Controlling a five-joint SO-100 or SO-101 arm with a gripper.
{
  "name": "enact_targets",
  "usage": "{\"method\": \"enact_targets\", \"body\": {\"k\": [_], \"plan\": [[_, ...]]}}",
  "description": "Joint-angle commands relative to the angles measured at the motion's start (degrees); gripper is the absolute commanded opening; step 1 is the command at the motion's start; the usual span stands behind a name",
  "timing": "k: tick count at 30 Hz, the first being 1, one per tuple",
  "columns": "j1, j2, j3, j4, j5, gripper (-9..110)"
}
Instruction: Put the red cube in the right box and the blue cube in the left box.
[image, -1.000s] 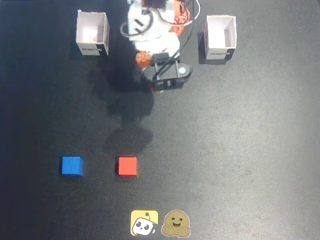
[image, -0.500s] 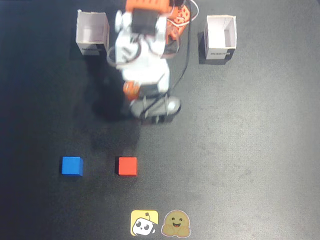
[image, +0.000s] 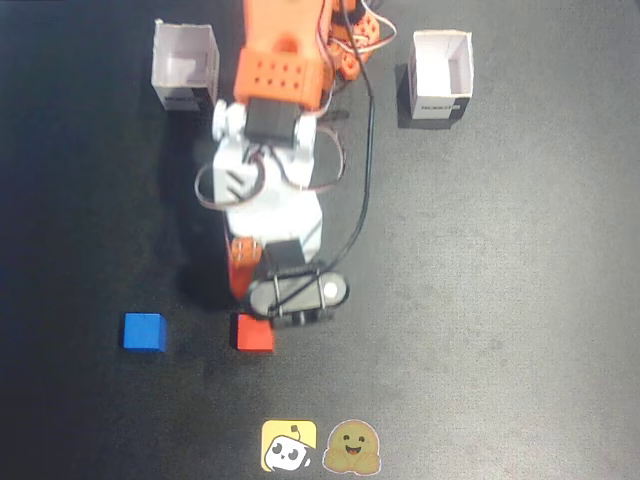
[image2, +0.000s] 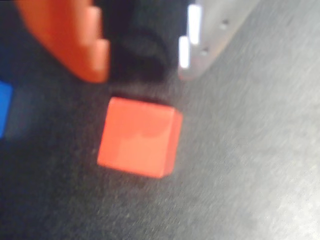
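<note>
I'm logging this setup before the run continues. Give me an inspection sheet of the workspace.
Surface: dark table, matte, no spills.
Job's things: red cube on the table just ahead of the gripper; blue cube to its left in the fixed view; two open white boxes at the far corners, nothing seen inside.
Clutter: two cartoon stickers at the near edge.
Gripper: gripper open, holding nothing, fingers apart from the red cube.
Cables: black cable along the arm.
Surroundings: nothing seen.
</note>
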Motion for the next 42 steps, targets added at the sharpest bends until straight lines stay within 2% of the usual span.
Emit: {"method": "enact_targets", "body": {"k": [1, 17, 42], "plan": [[0.0, -2.7, -5.4, -1.4, -0.8, 16], [-0.3, -14.2, -11.2, -4.2, -0.9, 24], [-0.7, -25.0, -8.7, -12.6, -1.9, 25]]}}
